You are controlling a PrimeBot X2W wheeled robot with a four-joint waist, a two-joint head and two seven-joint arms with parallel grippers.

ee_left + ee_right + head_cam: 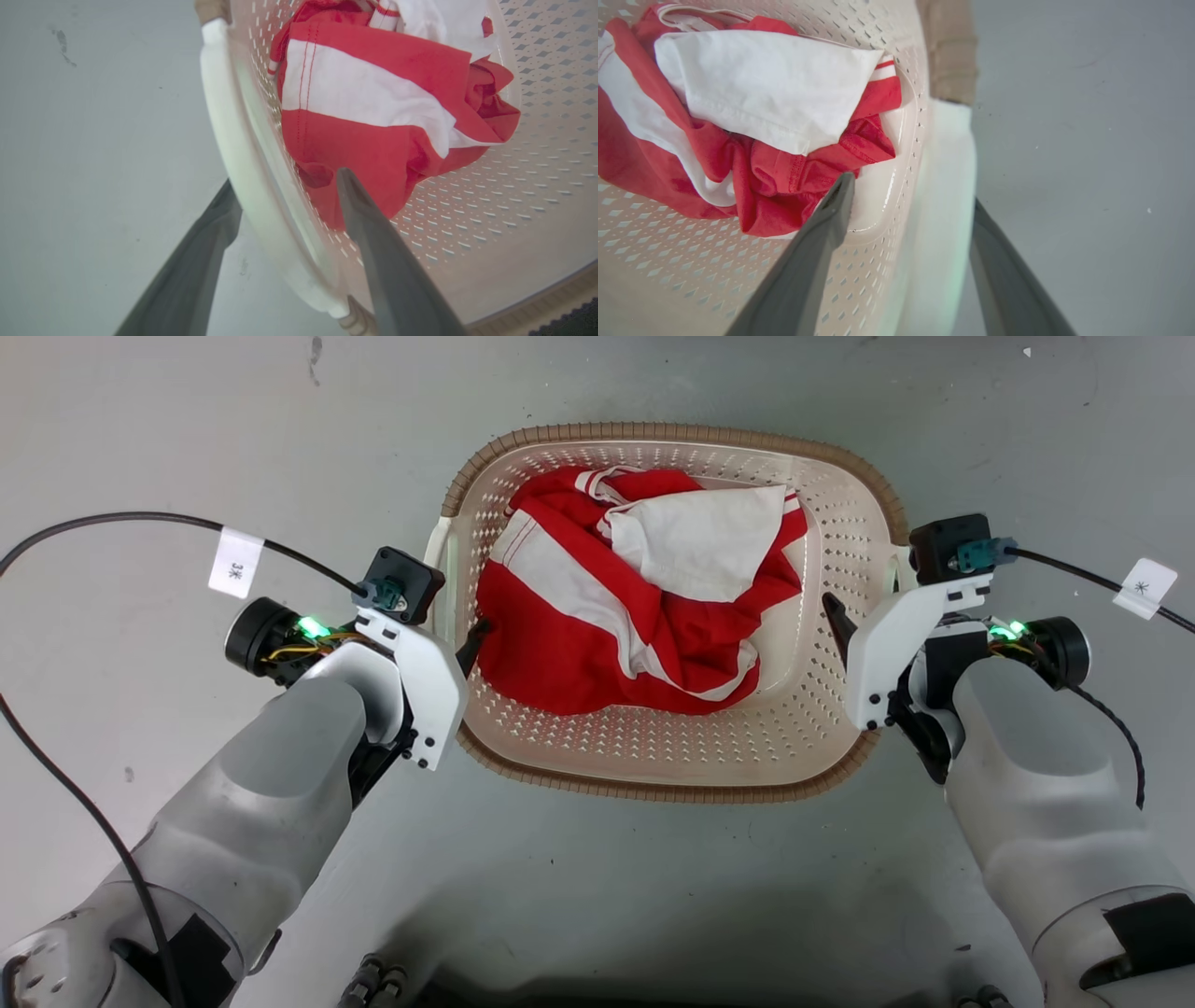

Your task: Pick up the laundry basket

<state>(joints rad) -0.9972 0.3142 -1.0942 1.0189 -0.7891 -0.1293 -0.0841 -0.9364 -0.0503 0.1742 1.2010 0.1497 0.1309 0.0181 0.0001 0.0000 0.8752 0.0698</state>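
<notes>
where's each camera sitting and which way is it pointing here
Head view: on the robot's head, looking steeply down at the laundry basket on the floor; left forearm, right forearm, left fingers and right fingers show.
Left wrist view: on the left wrist, looking along its fingers, which straddle the left handle, toward the red and white cloth.
Right wrist view: on the right wrist, looking along its fingers, astride the right handle.
Shared: all three show the cloth inside the basket.
</notes>
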